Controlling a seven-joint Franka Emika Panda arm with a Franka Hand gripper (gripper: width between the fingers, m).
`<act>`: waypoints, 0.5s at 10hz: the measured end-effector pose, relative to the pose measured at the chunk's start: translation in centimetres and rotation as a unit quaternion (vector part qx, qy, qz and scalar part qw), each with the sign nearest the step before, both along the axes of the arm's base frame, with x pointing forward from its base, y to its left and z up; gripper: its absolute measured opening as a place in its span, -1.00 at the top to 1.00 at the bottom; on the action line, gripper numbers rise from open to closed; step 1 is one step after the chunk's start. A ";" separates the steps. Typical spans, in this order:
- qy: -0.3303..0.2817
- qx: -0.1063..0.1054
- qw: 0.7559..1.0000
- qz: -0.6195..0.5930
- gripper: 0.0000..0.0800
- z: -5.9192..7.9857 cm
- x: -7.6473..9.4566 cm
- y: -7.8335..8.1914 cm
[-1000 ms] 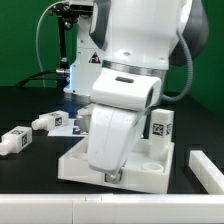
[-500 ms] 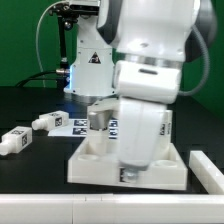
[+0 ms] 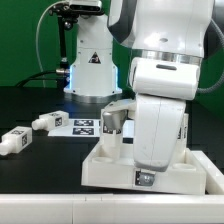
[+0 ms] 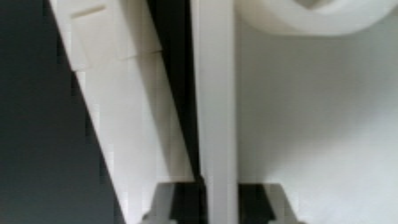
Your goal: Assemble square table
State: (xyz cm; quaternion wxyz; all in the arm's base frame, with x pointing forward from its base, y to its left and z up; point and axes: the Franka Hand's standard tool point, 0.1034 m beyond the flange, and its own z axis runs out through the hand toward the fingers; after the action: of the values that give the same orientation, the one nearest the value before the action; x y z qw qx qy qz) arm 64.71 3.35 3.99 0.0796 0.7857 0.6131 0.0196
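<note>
As gripper (image 3: 146,180) clamps the square table (image 3: 104,170) rim, legs (image 3: 42,122) lie apart.

Arm (image 3: 165,40) bent forward and pointing straight down, gripper (image 3: 146,179) low, pinched nearly closed

Black table (image 3: 30,100): panel (image 3: 100,172) sits flat on it. 2 loose bits lie at the exterior view's left, front leg (image 3: 12,141) and back leg (image 3: 50,122). Marker board (image 3: 85,125) is to the right of them, white bar (image 3: 60,206) along the front.
</note>
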 end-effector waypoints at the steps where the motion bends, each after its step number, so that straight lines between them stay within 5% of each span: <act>1: 0.000 0.000 1.000 0.001 0.86 0.0 0.0 0.0; 5: -0.017 -0.013 0.998 0.052 0.86 -0.7 0.3 1.9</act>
State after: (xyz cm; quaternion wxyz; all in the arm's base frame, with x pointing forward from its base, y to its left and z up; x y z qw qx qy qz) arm 65.01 5.29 3.32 0.0995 0.7510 0.6521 0.0292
